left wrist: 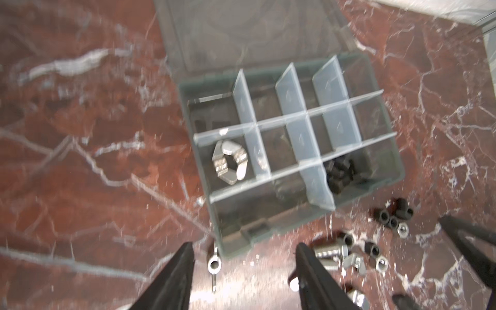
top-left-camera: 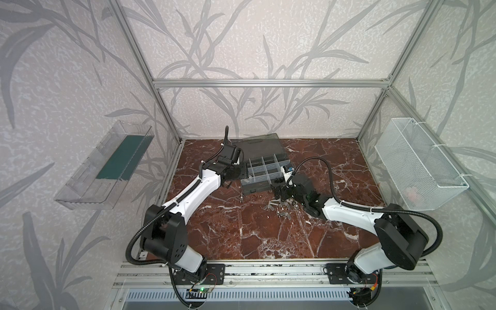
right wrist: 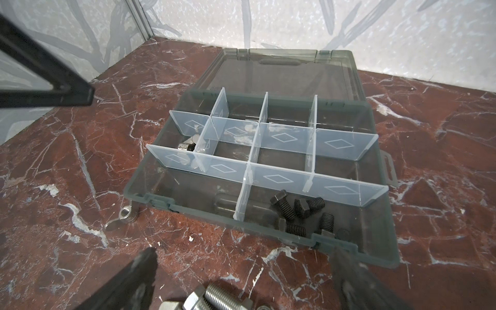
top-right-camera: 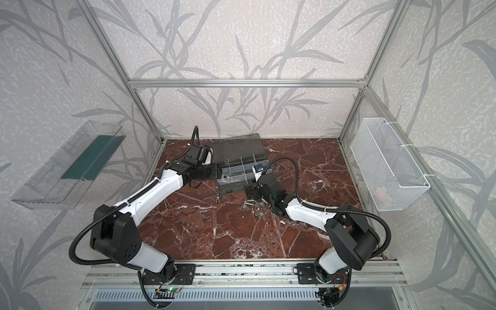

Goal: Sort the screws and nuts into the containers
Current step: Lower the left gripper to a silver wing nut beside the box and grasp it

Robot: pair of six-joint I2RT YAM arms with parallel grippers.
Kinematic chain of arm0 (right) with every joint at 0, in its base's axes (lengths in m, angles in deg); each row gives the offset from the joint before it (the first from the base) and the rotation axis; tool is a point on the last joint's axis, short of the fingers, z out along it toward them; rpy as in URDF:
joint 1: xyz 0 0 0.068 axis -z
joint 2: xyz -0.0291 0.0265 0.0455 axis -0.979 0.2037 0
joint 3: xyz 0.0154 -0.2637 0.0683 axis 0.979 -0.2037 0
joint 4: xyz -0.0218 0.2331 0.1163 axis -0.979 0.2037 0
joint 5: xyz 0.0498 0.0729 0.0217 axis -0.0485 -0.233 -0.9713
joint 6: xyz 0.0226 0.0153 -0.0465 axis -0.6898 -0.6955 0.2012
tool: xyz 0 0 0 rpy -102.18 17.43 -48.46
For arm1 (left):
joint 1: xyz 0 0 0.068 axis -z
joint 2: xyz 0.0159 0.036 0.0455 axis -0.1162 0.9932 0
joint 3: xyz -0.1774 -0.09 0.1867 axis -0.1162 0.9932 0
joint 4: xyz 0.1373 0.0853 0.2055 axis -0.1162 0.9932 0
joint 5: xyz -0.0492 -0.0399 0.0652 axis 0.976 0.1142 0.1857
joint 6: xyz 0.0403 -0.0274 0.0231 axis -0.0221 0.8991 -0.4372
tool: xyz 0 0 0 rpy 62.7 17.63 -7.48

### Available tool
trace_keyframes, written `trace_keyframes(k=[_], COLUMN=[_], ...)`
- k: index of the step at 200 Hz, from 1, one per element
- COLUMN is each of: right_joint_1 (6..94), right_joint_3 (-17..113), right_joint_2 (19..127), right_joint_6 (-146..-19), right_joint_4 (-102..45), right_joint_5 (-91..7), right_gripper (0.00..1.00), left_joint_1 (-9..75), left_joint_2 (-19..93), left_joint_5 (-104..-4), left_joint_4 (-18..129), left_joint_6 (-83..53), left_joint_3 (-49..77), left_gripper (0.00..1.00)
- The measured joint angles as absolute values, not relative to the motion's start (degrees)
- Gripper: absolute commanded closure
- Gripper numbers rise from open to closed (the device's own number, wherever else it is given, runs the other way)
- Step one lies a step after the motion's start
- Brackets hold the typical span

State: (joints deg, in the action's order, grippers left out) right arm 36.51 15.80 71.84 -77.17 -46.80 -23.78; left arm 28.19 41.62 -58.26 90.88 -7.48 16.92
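Note:
The dark grey organizer case (top-left-camera: 264, 171) lies open, its containers set off by whitish dividers. One container holds silver nuts (left wrist: 229, 163), another black bolts (right wrist: 300, 212). Loose screws and nuts (top-left-camera: 281, 208) lie in a pile on the table in front of the case. A lone wing nut (left wrist: 213, 264) rests by the case's front left corner. My left gripper (left wrist: 244, 249) hovers open and empty at the case's left side, beside that wing nut. My right gripper (right wrist: 241, 257) stands open over the pile, with silver bolts (right wrist: 214, 298) just below its fingers and nothing held.
The smoky lid (top-left-camera: 257, 147) lies folded back behind the case. A white wire basket (top-left-camera: 418, 166) hangs on the right wall and a clear tray (top-left-camera: 107, 166) on the left wall. The red marble table (top-left-camera: 268, 236) stretches toward the front rail.

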Motion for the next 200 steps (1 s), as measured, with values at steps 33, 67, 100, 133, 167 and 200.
trace_keyframes(k=[33, 67, 100, 133, 167, 200], right_joint_1=[36.4, 34.6, 32.7, 32.7, 32.7, 32.7], right_joint_3=[15.8, 15.8, 15.8, 15.8, 15.8, 15.8], right_joint_2=[71.8, 72.0, 72.5, 72.7, 72.7, 73.0], right_joint_6=[-77.1, -76.4, -75.3, -75.1, -75.2, -75.1], right_joint_4=[-47.0, -48.0, -48.6, -48.6, -48.6, -48.7], right_joint_5=[-26.1, -28.3, -28.8, -28.1, -27.7, -27.7], right_gripper=[0.01, 0.01, 0.01, 0.01, 0.01, 0.01], left_joint_1=[28.2, 28.3, 28.4, 28.5, 28.6, 28.6], left_joint_2=[39.1, 38.3, 37.9, 38.5, 41.0, 43.4], left_joint_5=[-55.9, -53.8, -53.4, -53.5, -54.2, -54.5], left_joint_4=[91.1, 90.4, 88.9, 84.8, 80.8, 77.6], left_joint_6=[-5.8, -3.8, -2.2, -1.5, -1.0, -0.9], left_joint_3=[25.1, 31.7, 36.2, 37.4, 38.0, 38.4], left_gripper=[0.36, 0.36, 0.47, 0.54, 0.62, 0.64])
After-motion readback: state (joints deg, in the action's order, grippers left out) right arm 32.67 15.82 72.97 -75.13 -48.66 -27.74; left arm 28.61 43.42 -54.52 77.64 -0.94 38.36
